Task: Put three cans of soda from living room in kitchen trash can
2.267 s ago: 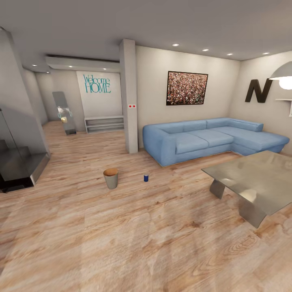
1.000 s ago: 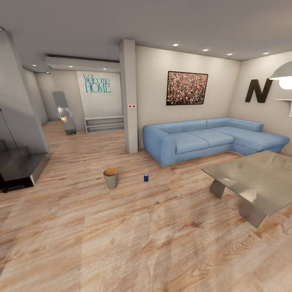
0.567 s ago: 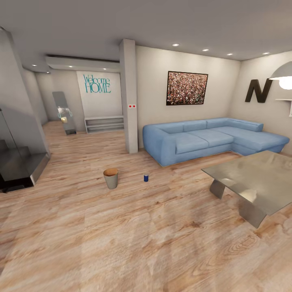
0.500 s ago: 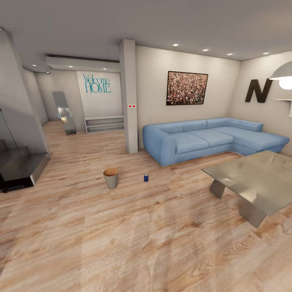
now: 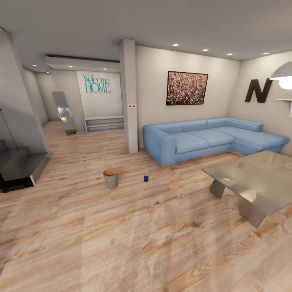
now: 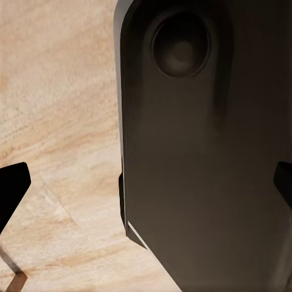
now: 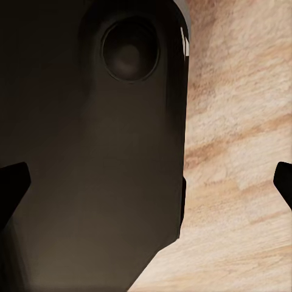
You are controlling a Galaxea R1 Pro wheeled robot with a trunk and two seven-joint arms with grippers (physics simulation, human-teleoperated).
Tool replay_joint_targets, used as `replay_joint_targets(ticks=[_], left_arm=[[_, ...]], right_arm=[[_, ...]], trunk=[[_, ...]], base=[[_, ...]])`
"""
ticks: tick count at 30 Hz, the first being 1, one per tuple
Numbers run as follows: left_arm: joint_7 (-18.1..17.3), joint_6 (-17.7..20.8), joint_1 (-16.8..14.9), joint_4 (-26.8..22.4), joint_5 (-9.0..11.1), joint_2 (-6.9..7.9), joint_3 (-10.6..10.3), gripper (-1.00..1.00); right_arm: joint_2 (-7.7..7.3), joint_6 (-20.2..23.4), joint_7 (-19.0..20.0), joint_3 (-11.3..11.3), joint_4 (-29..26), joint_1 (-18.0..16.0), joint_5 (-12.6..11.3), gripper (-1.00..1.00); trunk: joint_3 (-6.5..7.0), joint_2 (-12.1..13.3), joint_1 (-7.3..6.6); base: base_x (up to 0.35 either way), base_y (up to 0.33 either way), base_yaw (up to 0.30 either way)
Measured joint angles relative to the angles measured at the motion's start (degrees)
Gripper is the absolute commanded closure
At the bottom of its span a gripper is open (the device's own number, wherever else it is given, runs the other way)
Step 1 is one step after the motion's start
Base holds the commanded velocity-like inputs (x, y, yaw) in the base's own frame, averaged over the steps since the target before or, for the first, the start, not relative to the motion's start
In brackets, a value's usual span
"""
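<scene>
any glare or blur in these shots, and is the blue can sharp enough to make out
Head view: sharp, with a bright lamp blown out at the right edge and soft sheen on the grey table; the blue can is small but crisp. Both wrist views: a dark robot body looms soft and dim over the wood floor.

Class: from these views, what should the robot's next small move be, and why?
Probably drive forward toward the blue can: it stands on the plank floor beside the bin, far ahead, while both grippers look spread and empty.
</scene>
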Motion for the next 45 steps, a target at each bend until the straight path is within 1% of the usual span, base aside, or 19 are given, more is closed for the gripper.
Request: replay_joint_targets(ticks=[45], left_arm=[[0.0,0.0,0.0,0.0,0.0,0.00,0.0,-1.00]], right_arm=[[0.00,0.0,0.0,0.0,0.0,0.0,0.0,-1.00]], trunk=[[0.00,0.0,0.00]], base=[[0.000,0.000,0.000]])
